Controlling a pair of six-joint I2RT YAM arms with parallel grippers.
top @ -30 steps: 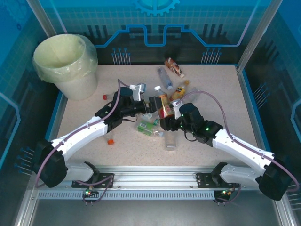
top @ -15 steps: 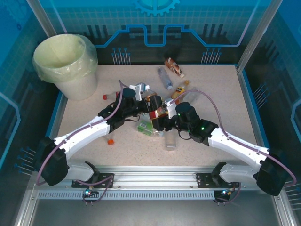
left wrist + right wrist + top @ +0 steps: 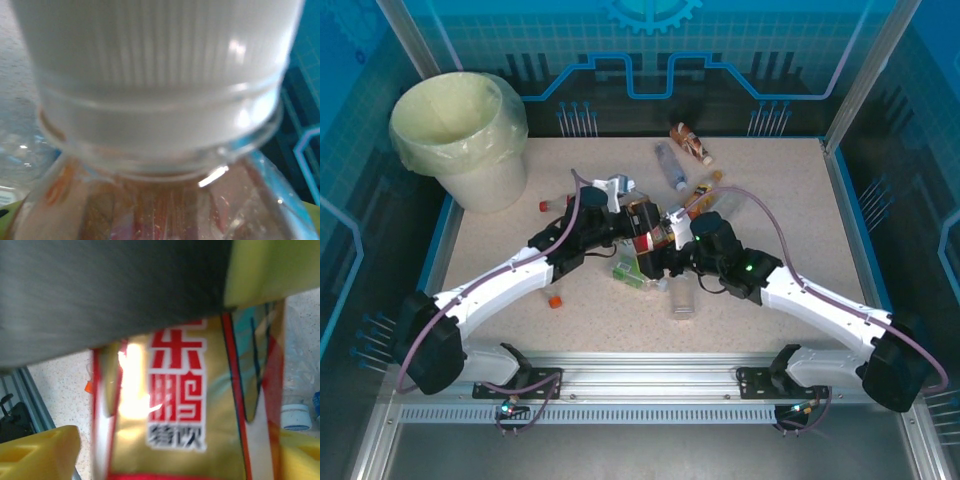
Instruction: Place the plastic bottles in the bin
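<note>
A plastic bottle point(image 3: 646, 230) with a red-and-gold label hangs above mid-table between my two grippers. My left gripper point(image 3: 632, 222) is shut on it from the left. In the left wrist view its white cap point(image 3: 155, 50) and clear neck press right up to the lens. My right gripper point(image 3: 666, 242) stands open around the same bottle point(image 3: 180, 405), and its yellow fingers point(image 3: 40, 452) are set apart from the label. The bin point(image 3: 490, 185), a cream bucket with a yellowish bag, stands at the back left. Several other plastic bottles lie on the table.
A green-labelled bottle point(image 3: 632, 270) and a clear one point(image 3: 682, 298) lie just below the grippers. Behind them lie a clear bottle point(image 3: 670, 165), a brown one point(image 3: 691, 143) and an orange one point(image 3: 703, 190). A bottle's red cap point(image 3: 555, 300) sits near the left arm.
The right arm carried the bottle leftward to the left gripper. The left jaws closed on it, and the right jaws have just opened.
</note>
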